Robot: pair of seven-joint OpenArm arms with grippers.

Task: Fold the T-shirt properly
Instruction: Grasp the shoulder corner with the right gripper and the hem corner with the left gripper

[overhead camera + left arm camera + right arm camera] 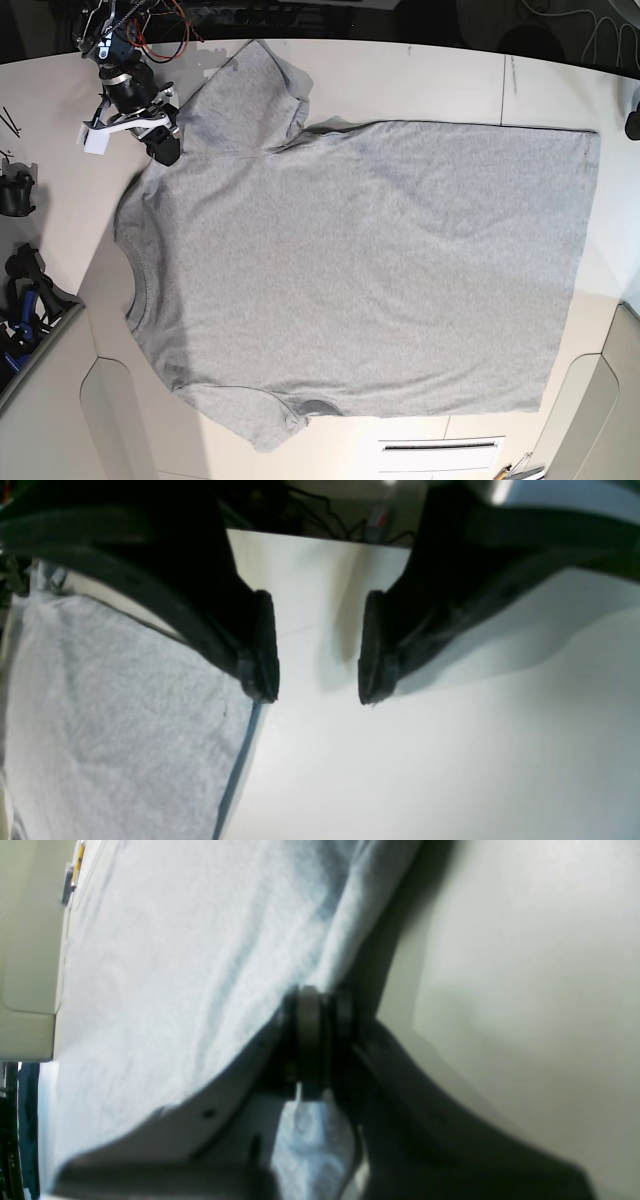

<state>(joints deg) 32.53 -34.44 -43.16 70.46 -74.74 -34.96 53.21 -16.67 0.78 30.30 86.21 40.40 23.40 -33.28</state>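
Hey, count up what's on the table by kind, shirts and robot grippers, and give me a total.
T-shirt: 1, grey, spread flat on the table.
Grippers: 2. The right gripper is shut on the T-shirt near the shoulder; the left gripper is open over bare table beside the shirt's edge.
Total: 3.

T-shirt point(360, 270) plain light heather grey; table point(420, 80) off-white; both arms' jaws black.
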